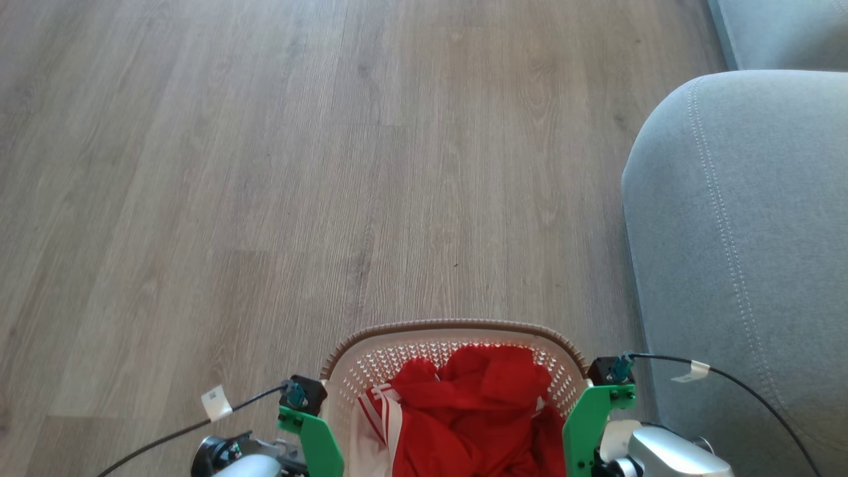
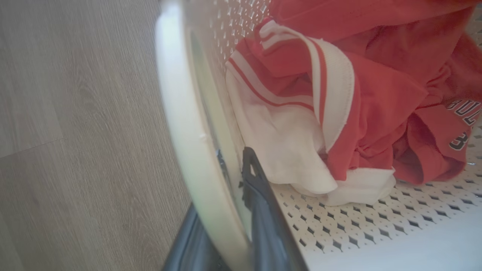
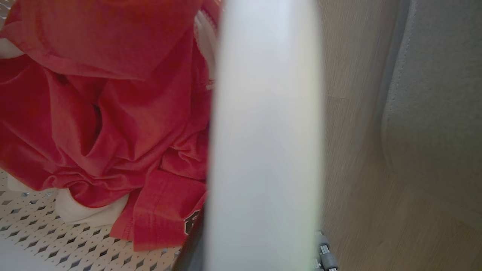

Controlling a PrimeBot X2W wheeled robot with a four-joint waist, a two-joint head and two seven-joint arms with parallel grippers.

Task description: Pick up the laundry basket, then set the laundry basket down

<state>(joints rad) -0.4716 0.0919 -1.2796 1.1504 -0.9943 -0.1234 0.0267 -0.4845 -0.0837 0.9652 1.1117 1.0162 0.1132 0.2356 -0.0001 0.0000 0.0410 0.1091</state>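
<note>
Wooden floor (image 1: 331, 165) beneath, my left jaws clamp the laundry basket (image 1: 377, 361), right jaws' hold unclear; seemingly lifted, set-down remains.

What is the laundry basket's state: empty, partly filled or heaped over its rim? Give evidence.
Partly filled: crumpled red and white clothes lie inside the laundry basket, with its perforated bottom bare beside them.
</note>
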